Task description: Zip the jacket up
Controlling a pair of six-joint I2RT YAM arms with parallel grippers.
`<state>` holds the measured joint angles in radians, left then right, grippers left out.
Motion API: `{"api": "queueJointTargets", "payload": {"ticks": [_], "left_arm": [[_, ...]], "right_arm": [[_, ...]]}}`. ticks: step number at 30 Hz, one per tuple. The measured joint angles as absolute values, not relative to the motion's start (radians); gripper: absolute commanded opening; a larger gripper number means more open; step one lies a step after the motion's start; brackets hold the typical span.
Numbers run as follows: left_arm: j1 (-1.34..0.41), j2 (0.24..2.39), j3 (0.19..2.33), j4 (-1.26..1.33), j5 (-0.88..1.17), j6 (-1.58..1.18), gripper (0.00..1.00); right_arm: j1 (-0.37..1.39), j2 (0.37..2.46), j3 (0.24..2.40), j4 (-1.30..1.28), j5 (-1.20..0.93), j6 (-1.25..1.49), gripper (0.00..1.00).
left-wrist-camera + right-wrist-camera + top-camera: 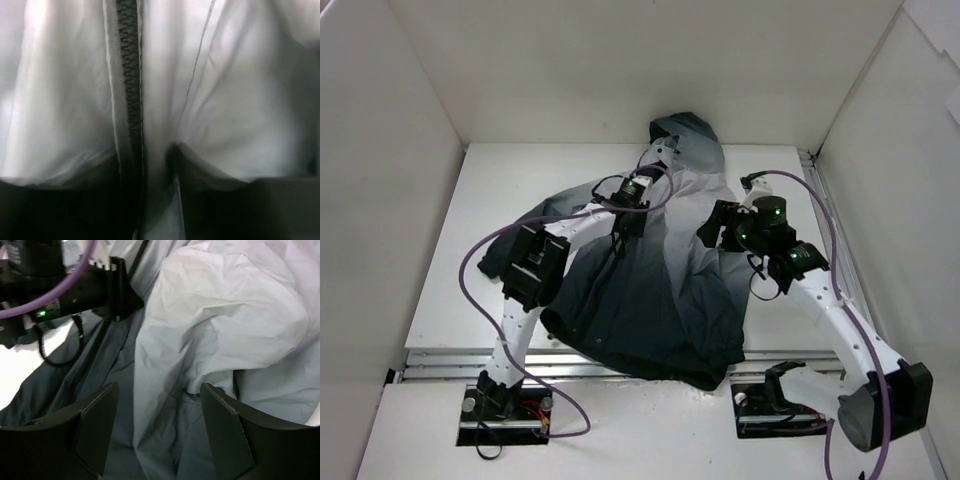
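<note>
The jacket (660,290) lies spread on the white table (460,290), hood at the far side and dark hem toward the arm bases. My left gripper (623,218) points down onto its pale chest. In the left wrist view the dark zipper (129,75) runs down through light grey fabric, into the gap at my left gripper (147,200). The dark fingers (55,210) are blurred, so their hold is unclear. My right gripper (716,232) hovers over the jacket's right side. In its own view the right gripper (159,425) stands open above crumpled fabric (225,315), holding nothing.
White walls close in the table on three sides. A metal rail (820,200) runs along the right edge. Purple cables (480,250) loop off both arms. The left arm's wrist (75,290) shows at the upper left of the right wrist view.
</note>
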<state>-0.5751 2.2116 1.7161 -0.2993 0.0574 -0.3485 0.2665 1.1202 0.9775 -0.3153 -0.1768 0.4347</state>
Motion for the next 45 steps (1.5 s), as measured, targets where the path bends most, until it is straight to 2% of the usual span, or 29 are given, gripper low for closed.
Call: {"api": "queueJointTargets", "payload": {"ticks": [2,6,13,21,25,35,45], "left_arm": [[-0.574,2.231,1.720,-0.288,0.049,-0.345,0.00],[-0.570,2.143,1.547,-0.171,0.105,-0.378,0.00],[-0.642,1.751,0.967,-0.002,0.187,-0.485,0.00],[-0.748,1.452,0.655,0.041,0.211,-0.576,0.00],[-0.749,1.386,0.585,0.084,0.200,-0.621,0.00],[-0.783,1.367,0.542,0.148,0.173,-0.668,0.00],[-0.801,1.321,0.511,0.152,0.146,-0.688,0.00]], "right_arm": [[0.273,1.096,0.978,-0.321,-0.181,0.429,0.63],[0.289,1.102,1.002,-0.357,-0.182,0.400,0.62],[0.337,1.266,1.147,-0.382,-0.187,0.331,0.61],[0.420,1.527,1.335,-0.394,-0.297,0.229,0.60],[0.456,1.655,1.405,-0.394,-0.382,0.182,0.56],[0.563,1.872,1.480,-0.397,-0.546,0.079,0.54],[0.588,1.957,1.505,-0.361,-0.573,0.046,0.54]]}}
